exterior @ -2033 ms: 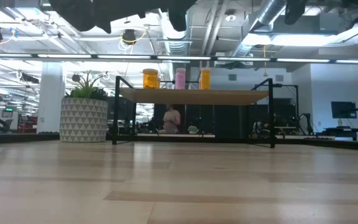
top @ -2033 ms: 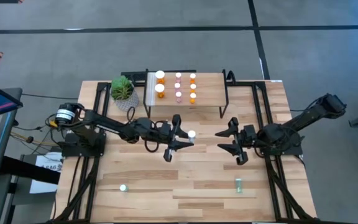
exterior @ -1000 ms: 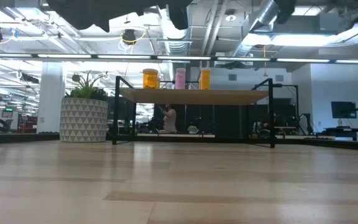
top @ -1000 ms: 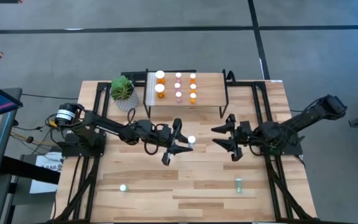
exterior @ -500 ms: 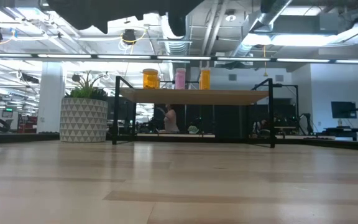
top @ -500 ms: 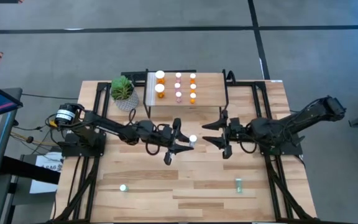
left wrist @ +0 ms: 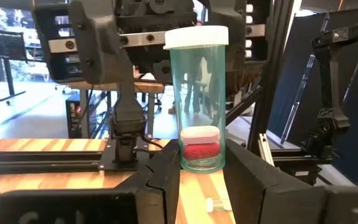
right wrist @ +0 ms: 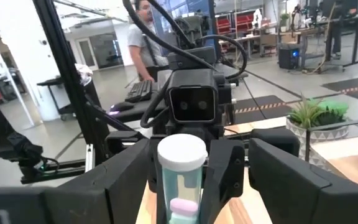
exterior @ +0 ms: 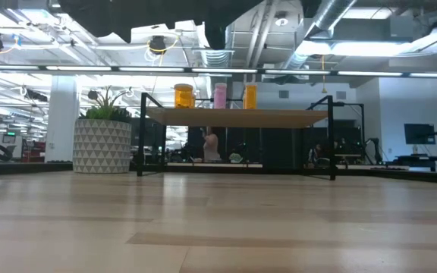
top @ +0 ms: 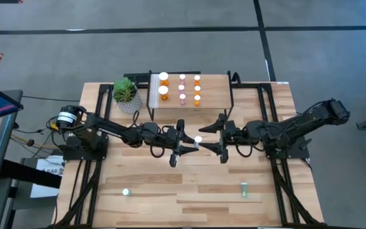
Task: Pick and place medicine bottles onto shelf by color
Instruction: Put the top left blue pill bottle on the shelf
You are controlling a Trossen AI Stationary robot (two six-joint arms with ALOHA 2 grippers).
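Now, from above, your left hand is clenched on a white-capped teal bottle above mid-counter. Your right hand, fingers spread, faces it, the bottle between its fingers. Beyond both hands stands the shelf. From your left wrist, the upright bottle sits between the fingers. From your right wrist, the bottle's cap sits between that hand's parted fingers.

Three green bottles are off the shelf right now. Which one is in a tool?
The green bottle with the white cap, upright in the left tool over mid-table. The right tool stands open around it. The other two green ones sit on the near table.
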